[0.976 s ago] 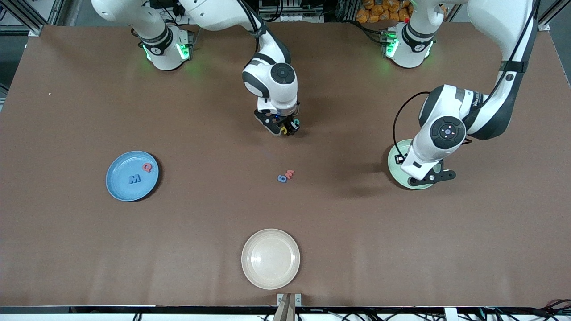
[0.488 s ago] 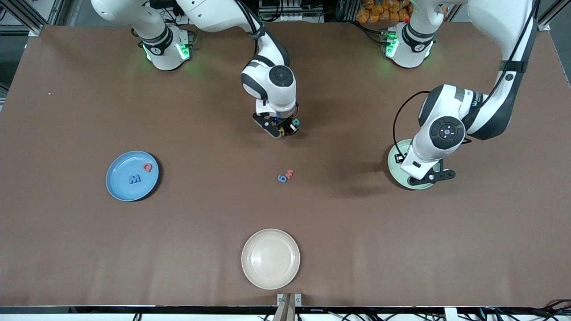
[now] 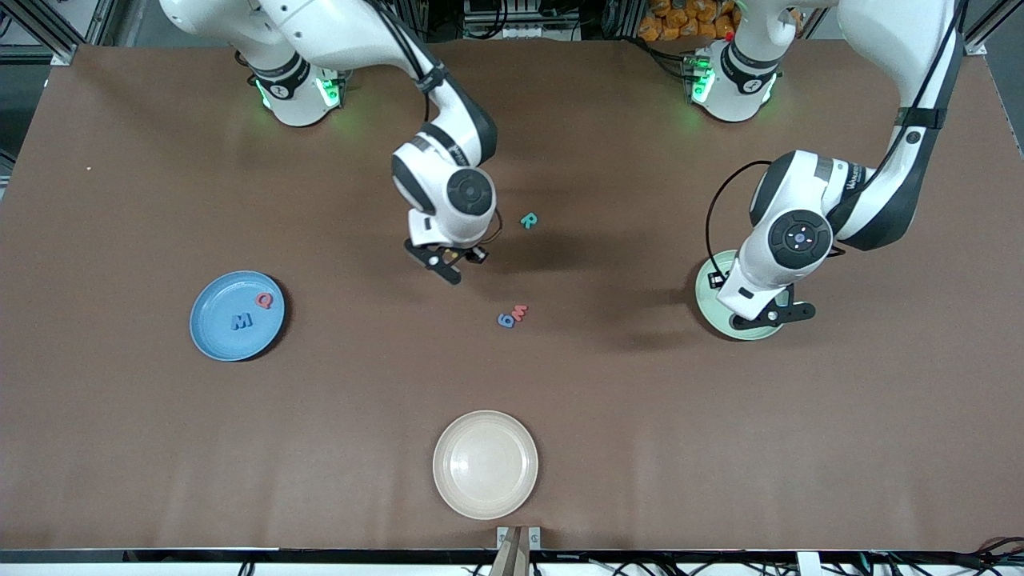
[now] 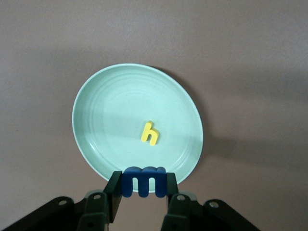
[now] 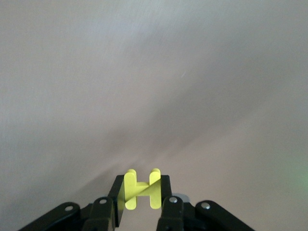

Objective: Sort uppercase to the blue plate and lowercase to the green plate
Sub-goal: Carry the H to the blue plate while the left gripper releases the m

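Uppercase letters: you have the blue M and red Q lying in the blue plate toward the right arm's end of the table; the teal R lies on the bare table; the yellow H is pinched between the closed fingers of your right gripper, in the air over bare table. Lowercase: the yellow h lies in the green plate; your left gripper, over that plate's edge, is clamped on the blue m; the red m and blue g lie touching mid-table, nearer the front camera than the R
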Controlling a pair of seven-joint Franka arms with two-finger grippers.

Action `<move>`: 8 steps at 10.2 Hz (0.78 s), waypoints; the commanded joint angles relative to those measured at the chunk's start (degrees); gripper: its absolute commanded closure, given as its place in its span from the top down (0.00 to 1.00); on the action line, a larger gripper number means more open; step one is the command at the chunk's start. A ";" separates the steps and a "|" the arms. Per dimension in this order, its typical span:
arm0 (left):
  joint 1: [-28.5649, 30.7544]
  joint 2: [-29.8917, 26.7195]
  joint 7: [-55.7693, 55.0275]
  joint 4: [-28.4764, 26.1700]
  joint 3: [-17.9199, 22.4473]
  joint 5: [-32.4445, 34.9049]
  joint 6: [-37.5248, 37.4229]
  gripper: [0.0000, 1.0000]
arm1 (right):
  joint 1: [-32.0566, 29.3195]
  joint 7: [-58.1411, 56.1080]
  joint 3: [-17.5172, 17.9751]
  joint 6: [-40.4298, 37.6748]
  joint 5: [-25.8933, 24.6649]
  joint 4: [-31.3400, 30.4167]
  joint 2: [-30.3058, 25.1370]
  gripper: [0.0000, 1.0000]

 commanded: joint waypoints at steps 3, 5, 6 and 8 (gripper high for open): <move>0.73 -1.22 4.55 -0.64 -0.29 -0.90 -1.70 0.00 | -14.77 -25.76 0.39 -16.90 6.63 6.28 -3.45 0.00; 0.91 -0.96 7.96 -0.38 -0.20 -0.63 -3.54 0.00 | -21.02 -36.16 0.30 -18.59 6.46 5.93 -3.54 0.00; 1.17 -0.96 9.55 -0.38 -0.12 -0.54 -4.16 0.00 | -24.62 -40.28 0.30 -18.68 6.28 5.58 -3.10 0.00; 1.44 -0.43 11.41 -0.29 -0.03 -0.37 -5.30 0.00 | -31.29 -51.18 0.21 -18.50 6.02 5.32 -1.96 0.00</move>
